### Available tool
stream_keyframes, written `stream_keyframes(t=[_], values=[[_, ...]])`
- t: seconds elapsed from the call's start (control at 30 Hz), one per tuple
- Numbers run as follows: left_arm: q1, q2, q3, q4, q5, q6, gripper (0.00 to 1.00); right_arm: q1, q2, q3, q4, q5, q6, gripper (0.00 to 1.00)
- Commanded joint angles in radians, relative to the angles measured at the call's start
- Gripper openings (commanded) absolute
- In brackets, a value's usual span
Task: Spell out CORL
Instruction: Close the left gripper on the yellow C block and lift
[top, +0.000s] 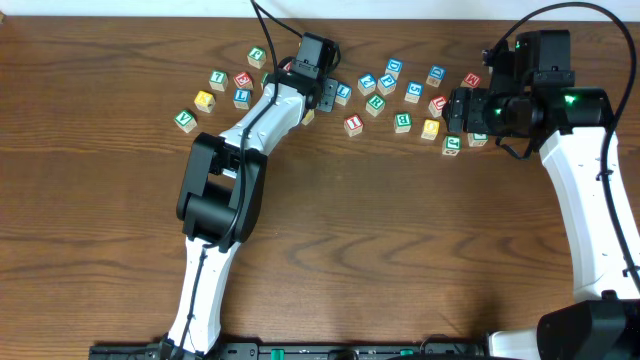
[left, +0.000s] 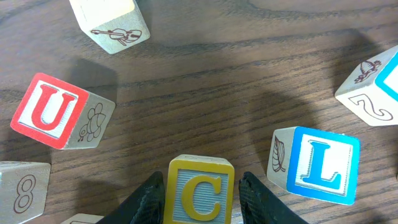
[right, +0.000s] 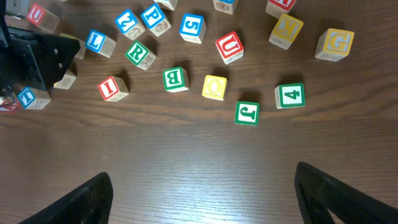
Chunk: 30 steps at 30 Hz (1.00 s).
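Note:
My left gripper (left: 200, 208) is part open around a yellow-framed C cube (left: 199, 183), one finger on each side. The blue L cube (left: 322, 163) lies just to its right. From overhead, the left gripper (top: 312, 85) hides the C. The right wrist view shows the L (right: 94, 41), a green R cube (right: 138, 53) and a yellow cube with a round letter, O or Q (right: 214, 87). My right gripper (right: 205, 199) hangs open and high over bare wood, below these cubes. Overhead, the right gripper (top: 462, 110) is at the right end of the cube scatter.
Several other letter and number cubes are scattered along the far side of the wooden table (top: 400, 250). A red U cube (left: 50, 111) lies left of the C. Green J (right: 247, 113) and 4 (right: 290, 95) cubes lie nearest my right gripper.

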Motion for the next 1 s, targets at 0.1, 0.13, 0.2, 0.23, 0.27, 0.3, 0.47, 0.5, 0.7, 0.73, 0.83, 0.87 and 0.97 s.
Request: stream_keyframes(t=[0.1,0.13,0.2,0.23,0.27,0.3,0.47,0.5,0.7,0.73,0.83,0.87,0.97], values=[[0.006,0.026,-0.009,0.01,-0.013,-0.01,0.39,-0.004,-0.006,-0.008,-0.001,0.005,0.01,0.89],[0.006,0.026,-0.01,0.011,-0.013,-0.01,0.39,-0.004,-0.006,-0.008,-0.001,0.005,0.01,0.89],[0.006,0.026,-0.011,0.018,-0.013,-0.01,0.39,-0.004,-0.006,-0.008,-0.001,0.005,0.01,0.89],[0.006,0.026,-0.011,0.021,-0.013,-0.01,0.39,-0.004,-0.006,-0.008,-0.001,0.005,0.01,0.89],[0.006,0.026,-0.011,0.024,-0.013,-0.01,0.39,-0.004,-0.006,-0.008,-0.001,0.005,0.01,0.9],[0.006,0.026,-0.011,0.024,-0.013,-0.01,0.39,-0.004,-0.006,-0.008,-0.001,0.005,0.01,0.89],[0.004,0.037,-0.012,0.024,-0.013,-0.01,0.39,-0.004,-0.006,-0.008,0.0,0.005,0.01,0.9],[0.004,0.042,-0.012,0.023,-0.013,-0.01,0.39,-0.004,-0.006,-0.008,0.0,0.005,0.01,0.9],[0.004,0.057,-0.012,0.029,-0.013,-0.01,0.39,-0.004,-0.006,-0.008,0.003,0.005,0.01,0.9],[0.004,0.055,-0.012,0.034,-0.013,-0.01,0.39,-0.004,-0.006,-0.008,0.003,0.005,0.01,0.9],[0.004,0.055,-0.012,0.053,-0.013,-0.01,0.35,-0.004,-0.006,-0.008,0.007,0.005,0.01,0.9],[0.004,0.054,-0.012,0.058,-0.013,-0.01,0.34,-0.004,-0.006,-0.008,0.007,0.005,0.01,0.9],[0.004,0.044,-0.012,0.06,-0.013,-0.01,0.31,-0.004,-0.006,-0.008,0.007,0.005,0.01,0.9]])
